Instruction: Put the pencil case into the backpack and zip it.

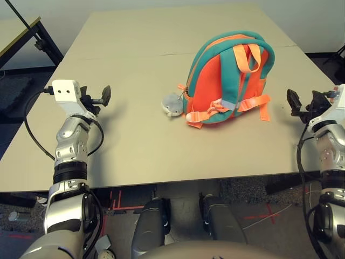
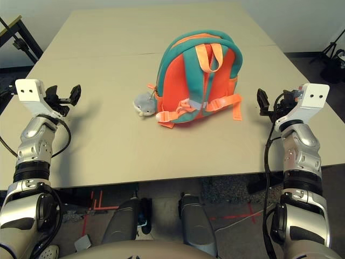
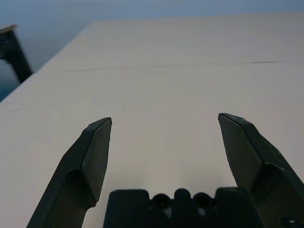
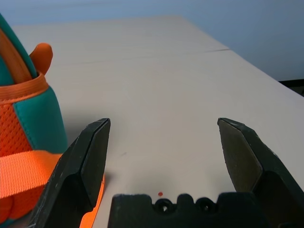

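Flanking the backpack [image 2: 197, 78] at nine and three o'clock, left tool [image 2: 63, 96] and right tool [image 2: 268, 102] hover spread and empty, leaving the counter [image 2: 118, 145] centre reachable; I can't place the pencil case.

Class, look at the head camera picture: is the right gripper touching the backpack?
No: the right gripper hangs open over bare table, clear of the backpack.

one backpack [image 2: 197, 81], one plush fish charm [image 2: 144, 104], one table [image 2: 108, 54], two end effectors
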